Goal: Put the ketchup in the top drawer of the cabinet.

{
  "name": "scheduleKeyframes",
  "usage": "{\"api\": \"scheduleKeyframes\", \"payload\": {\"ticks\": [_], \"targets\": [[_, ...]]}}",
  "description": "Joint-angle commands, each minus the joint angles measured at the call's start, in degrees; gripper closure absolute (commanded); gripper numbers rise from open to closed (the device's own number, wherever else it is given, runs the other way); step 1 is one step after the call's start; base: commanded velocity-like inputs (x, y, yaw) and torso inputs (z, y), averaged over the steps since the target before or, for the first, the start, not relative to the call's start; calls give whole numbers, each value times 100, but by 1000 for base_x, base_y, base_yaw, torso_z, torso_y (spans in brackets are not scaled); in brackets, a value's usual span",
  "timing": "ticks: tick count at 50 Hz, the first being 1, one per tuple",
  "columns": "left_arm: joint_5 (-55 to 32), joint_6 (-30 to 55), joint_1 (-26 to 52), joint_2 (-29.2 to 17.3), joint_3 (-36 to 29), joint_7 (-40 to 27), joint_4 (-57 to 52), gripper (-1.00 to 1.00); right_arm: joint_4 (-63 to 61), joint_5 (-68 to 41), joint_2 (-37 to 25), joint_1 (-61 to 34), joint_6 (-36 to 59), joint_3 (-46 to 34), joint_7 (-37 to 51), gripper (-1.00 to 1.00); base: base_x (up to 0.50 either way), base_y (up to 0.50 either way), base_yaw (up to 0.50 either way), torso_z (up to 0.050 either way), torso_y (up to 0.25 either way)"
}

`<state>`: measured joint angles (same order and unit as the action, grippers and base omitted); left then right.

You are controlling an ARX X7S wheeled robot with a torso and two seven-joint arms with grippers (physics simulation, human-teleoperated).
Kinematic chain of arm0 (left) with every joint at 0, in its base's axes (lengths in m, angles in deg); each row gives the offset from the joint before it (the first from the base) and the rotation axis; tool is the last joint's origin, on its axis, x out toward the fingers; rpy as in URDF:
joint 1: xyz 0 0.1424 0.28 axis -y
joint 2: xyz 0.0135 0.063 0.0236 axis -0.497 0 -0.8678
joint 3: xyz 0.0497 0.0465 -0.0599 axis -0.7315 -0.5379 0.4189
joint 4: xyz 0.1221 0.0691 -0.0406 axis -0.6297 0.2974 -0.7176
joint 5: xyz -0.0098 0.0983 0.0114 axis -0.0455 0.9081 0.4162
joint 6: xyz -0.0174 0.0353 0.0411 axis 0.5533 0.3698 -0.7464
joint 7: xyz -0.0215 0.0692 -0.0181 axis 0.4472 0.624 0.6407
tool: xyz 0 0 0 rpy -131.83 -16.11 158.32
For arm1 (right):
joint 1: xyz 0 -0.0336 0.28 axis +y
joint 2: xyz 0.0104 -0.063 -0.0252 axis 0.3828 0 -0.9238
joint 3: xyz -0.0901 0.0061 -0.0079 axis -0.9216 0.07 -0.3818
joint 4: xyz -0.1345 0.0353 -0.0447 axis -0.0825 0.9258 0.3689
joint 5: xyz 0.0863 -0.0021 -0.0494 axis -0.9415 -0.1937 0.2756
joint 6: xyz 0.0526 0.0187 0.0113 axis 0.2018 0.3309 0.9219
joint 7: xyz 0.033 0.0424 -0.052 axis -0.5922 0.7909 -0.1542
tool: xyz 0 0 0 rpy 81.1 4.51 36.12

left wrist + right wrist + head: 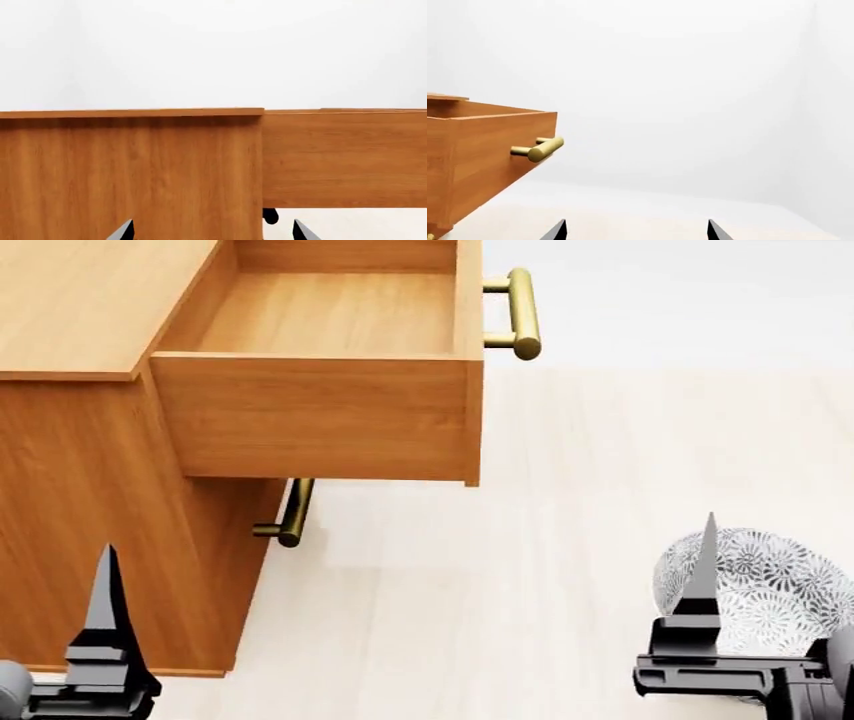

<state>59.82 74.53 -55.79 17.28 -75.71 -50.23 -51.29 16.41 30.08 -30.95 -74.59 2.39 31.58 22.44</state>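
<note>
top drawer pulled out of cabinet, empty; left pincer and right pincer spread apart, holding nothing.

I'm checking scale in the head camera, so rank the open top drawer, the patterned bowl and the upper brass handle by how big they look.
1. top drawer
2. patterned bowl, partly hidden by the right gripper
3. upper brass handle

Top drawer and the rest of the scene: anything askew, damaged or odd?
Nothing stands out. The top drawer is pulled out square and shows nothing inside; the bowl sits upright on the floor. No ketchup is in view.
</note>
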Motion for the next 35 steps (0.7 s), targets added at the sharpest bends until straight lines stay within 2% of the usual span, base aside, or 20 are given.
{"api": "scheduleKeyframes", "payload": {"ticks": [1, 17, 35], "targets": [[14, -50, -2, -9, -25, -76, 92, -100, 562, -320, -311, -127, -20, 492, -292, -100, 0, 0, 0, 0, 0], [38, -12, -36, -44, -101, -185, 12, -100, 1550, -418, -499, 43, -594, 759, -956, -100, 0, 0, 0, 0, 0], [24, -98, -13, -60, -108, -248, 164, -100, 1040, -1159, -341, 1816, -1217, 2028, -1684, -100, 0, 0, 0, 0, 0]]}}
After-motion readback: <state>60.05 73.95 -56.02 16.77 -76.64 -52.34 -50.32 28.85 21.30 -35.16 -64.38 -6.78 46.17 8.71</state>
